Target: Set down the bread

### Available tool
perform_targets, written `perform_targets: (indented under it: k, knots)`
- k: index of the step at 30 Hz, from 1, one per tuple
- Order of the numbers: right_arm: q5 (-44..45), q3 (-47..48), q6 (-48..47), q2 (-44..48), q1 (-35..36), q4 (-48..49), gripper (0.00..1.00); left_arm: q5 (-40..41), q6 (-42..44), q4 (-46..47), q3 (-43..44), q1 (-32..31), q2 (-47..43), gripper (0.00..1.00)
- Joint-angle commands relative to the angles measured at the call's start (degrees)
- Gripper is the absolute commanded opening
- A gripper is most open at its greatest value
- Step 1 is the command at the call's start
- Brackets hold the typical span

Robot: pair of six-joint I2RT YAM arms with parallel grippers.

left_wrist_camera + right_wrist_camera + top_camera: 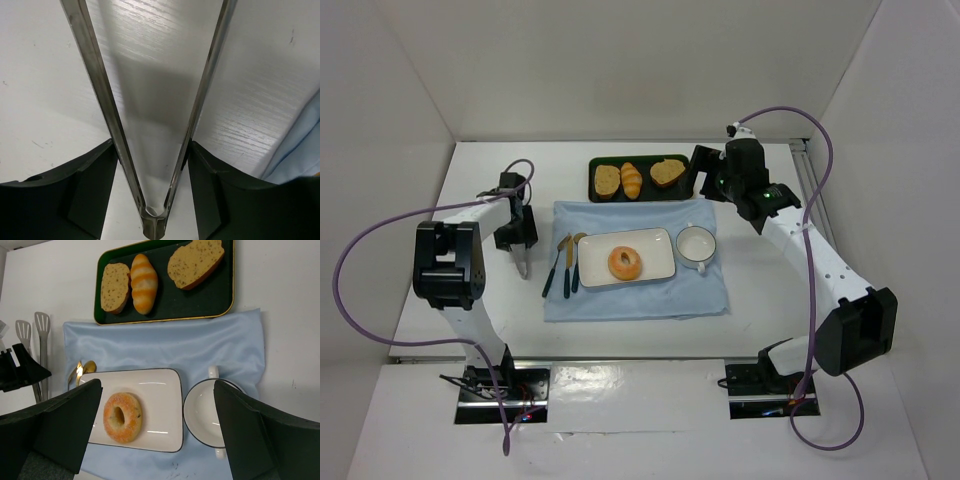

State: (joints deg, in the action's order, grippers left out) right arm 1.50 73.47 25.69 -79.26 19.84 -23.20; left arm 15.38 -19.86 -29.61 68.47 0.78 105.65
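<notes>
Left gripper (520, 245): set over bare table (650, 350) just left of the blue cloth (630, 300). Its jaws stand partly apart, and the left wrist view shows a dark finger (95, 190) pressed on the outside of each arm of the metal tongs (100, 90). The grip sits near the tongs' hinge. The two arms spread wide apart, with only table surface showing between them. Whether the tong tips touch the table cannot be told.

Cloth area: the bread (625, 263), a glazed orange ring, lies flat on the white rectangular plate (655, 250), a little left of the plate's middle. Nothing is touching it, and it is well apart from both grippers. Dark-handled cutlery (563, 268) with gold heads lies on the cloth just left of the plate. A white bowl (696, 245) stands just right of the plate.

Far side: a dark green tray (645, 192) sits beyond the cloth. It carries a toast slice (607, 180) at the left, a croissant (632, 180) beside it, and a second toast slice (667, 171) at the right.

Right gripper (705, 172): raised beside the tray's right end. The right wrist view shows its jaws wide apart, holding and touching nothing.
</notes>
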Motion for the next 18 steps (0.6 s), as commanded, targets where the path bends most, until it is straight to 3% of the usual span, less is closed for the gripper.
perform_targets:
  k: [1,8,18]
  knots:
    - [-0.2,0.0,0.1,1.7,-0.4,2.2,1.0,-5.5,-1.2,-1.5,-2.1,0.4,0.4,0.7]
    - [-0.7,0.5,0.1,1.7,-0.4,2.2,1.0,-10.4,-1.3,-2.7,-2.1,0.9,0.4,0.79]
    - [-1.2,1.1,0.6,1.7,-0.4,1.7,1.0,-8.1,-2.9,-3.3,-3.4,0.9,-7.6,1.0]
